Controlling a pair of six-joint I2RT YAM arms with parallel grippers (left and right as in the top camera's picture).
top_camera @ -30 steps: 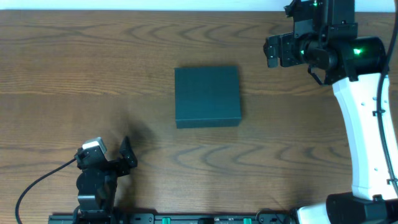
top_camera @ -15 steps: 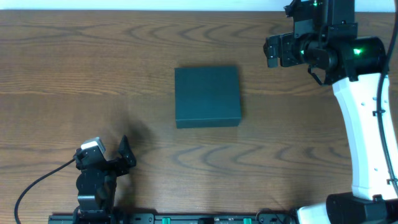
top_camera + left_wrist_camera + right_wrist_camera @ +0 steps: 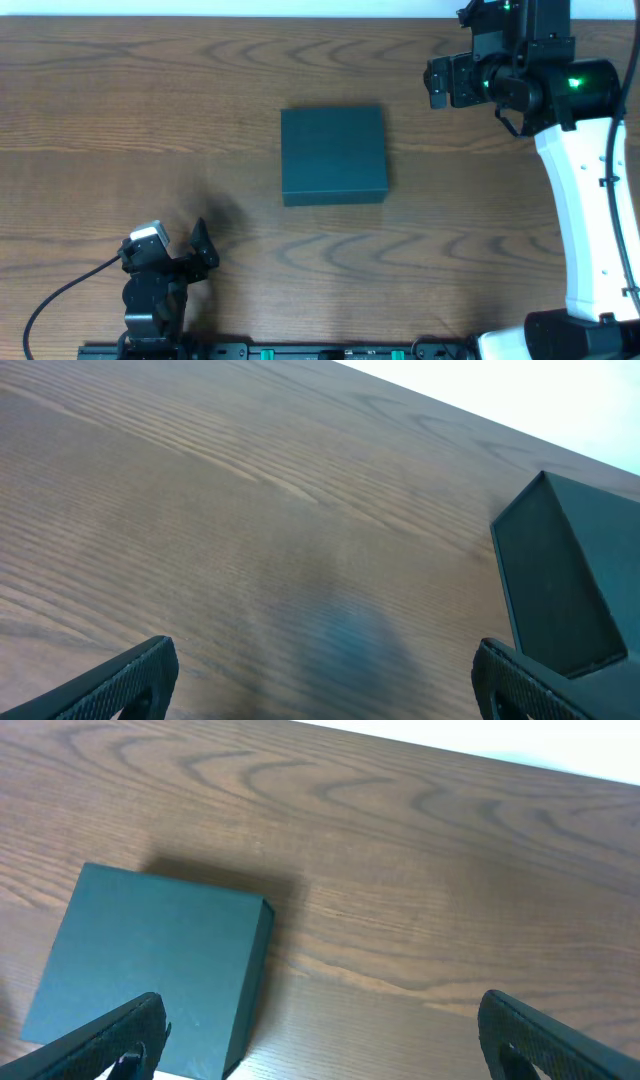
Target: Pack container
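Left gripper [image 3: 322,680] hangs spread wide and empty by the near left corner of the counter [image 3: 150,120]. Right gripper [image 3: 328,1035] is just as open and empty, toward the far right corner. The container [image 3: 333,155] sits mid-counter, well apart from both, lid down. Nothing to pack shows, so I'd judge the job either not begun or finished; its inside is hidden. It lies square to the counter's edges, slightly longer left to right; I can't make out the hinge side.
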